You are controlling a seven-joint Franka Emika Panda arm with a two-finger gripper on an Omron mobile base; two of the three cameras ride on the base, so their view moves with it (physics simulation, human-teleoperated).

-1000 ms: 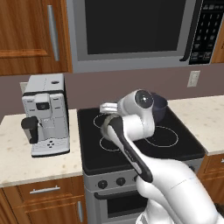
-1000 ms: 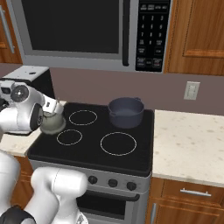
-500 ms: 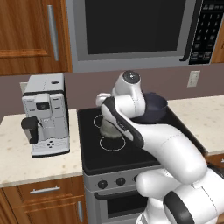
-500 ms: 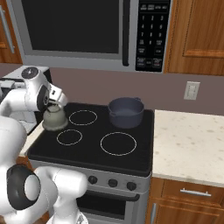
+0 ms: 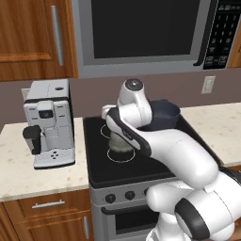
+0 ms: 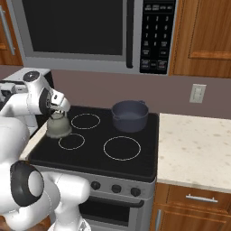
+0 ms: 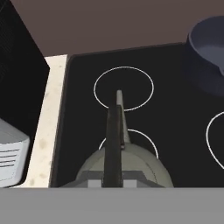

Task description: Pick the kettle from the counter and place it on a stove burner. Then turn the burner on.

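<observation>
The small grey-olive kettle (image 6: 58, 127) hangs from my gripper (image 6: 57, 113), which is shut on its thin arched handle (image 7: 113, 144). It hovers low over the left side of the black cooktop. In the hand view the kettle (image 7: 120, 168) partly covers the small front-left stove burner (image 7: 146, 142), a thin white ring with a black centre. From the right base view that stove burner (image 6: 72, 141) lies just in front of and to the right of the kettle. My arm hides most of the kettle (image 5: 120, 145) in the left base view. The beige counter (image 5: 28, 179) lies to the left.
A dark blue-grey pot (image 6: 130, 115) sits on the back right of the cooktop. A white coffee machine (image 5: 49, 124) stands on the left counter, close to the stove edge. Control knobs (image 6: 115, 188) line the stove front. A microwave (image 6: 90, 31) hangs overhead. More counter (image 6: 194, 149) extends right.
My arm's upper links have swung round. The kettle, still gripped, has edged slightly right and lower over the cooktop's left side.
</observation>
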